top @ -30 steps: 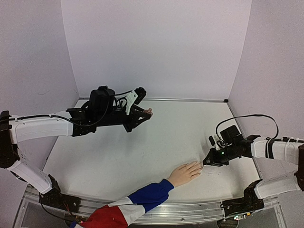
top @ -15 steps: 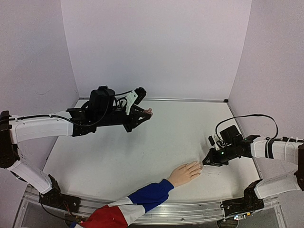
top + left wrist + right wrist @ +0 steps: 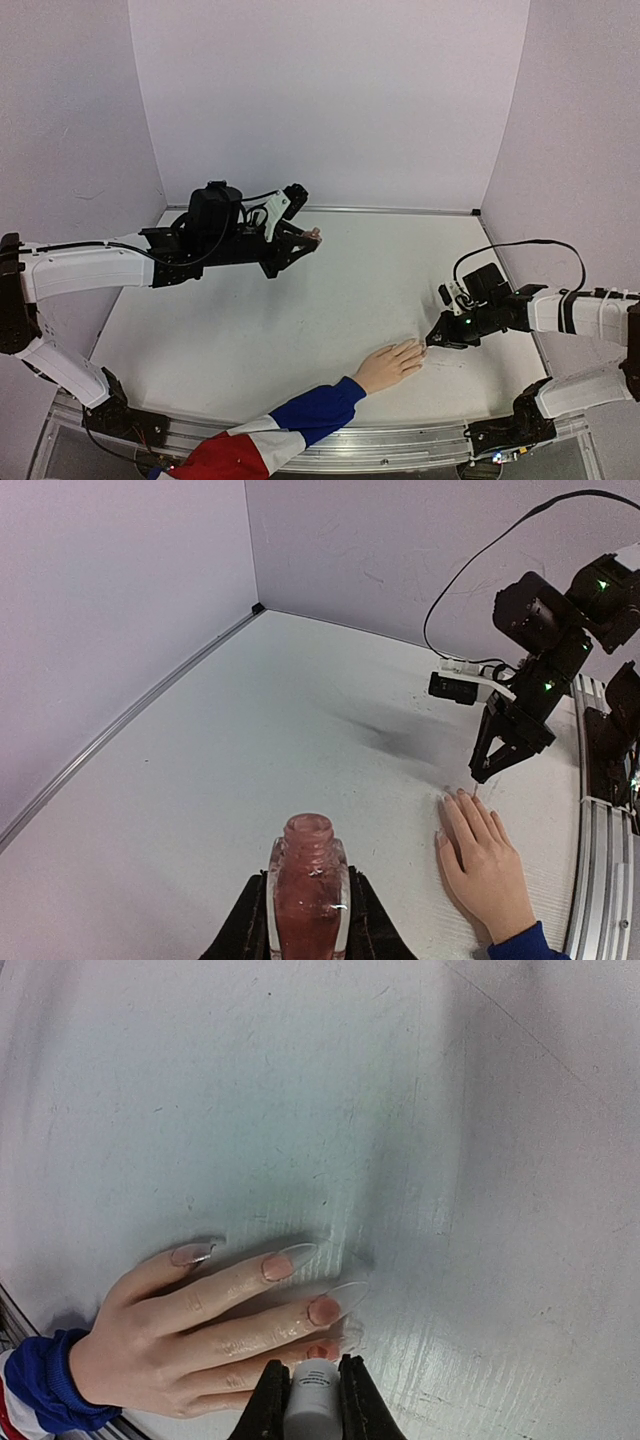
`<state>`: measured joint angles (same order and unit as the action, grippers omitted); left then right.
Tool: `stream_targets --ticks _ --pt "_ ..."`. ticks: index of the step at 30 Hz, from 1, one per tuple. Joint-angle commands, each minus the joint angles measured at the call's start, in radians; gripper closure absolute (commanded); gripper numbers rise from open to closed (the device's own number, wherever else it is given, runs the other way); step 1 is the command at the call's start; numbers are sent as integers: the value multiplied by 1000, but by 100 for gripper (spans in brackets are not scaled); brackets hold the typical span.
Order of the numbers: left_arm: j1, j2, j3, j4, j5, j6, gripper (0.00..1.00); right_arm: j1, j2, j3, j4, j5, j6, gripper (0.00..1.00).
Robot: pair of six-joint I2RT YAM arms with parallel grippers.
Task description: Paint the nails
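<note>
Nothing is shifting: your right end effector (image 3: 313, 1400), clamped on the brush cap (image 3: 313, 1384), is lingering at the nails (image 3: 323, 1310), seemingly mid-coat; left end effector (image 3: 308, 925) clamping the bottle (image 3: 306, 875).

robot lab booth: bare lilac walls (image 3: 330, 100), white table (image 3: 300, 320), aluminium frame rail (image 3: 400, 433)

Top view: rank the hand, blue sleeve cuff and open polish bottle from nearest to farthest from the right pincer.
1. Hand, fingertips beside the right pincer.
2. Blue sleeve cuff, toward the near edge.
3. Open polish bottle, far left, in the left pincer.
</note>
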<state>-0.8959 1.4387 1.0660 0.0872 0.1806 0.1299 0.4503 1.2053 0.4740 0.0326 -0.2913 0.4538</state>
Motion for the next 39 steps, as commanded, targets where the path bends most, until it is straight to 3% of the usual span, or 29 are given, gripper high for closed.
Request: stream_targets --ticks 1,39 --pt "-3 -41 5 47 3 -2 100 5 4 28 -23 12 4 100" --pt "-3 -31 16 46 7 5 100 21 9 44 -64 99 29 100"
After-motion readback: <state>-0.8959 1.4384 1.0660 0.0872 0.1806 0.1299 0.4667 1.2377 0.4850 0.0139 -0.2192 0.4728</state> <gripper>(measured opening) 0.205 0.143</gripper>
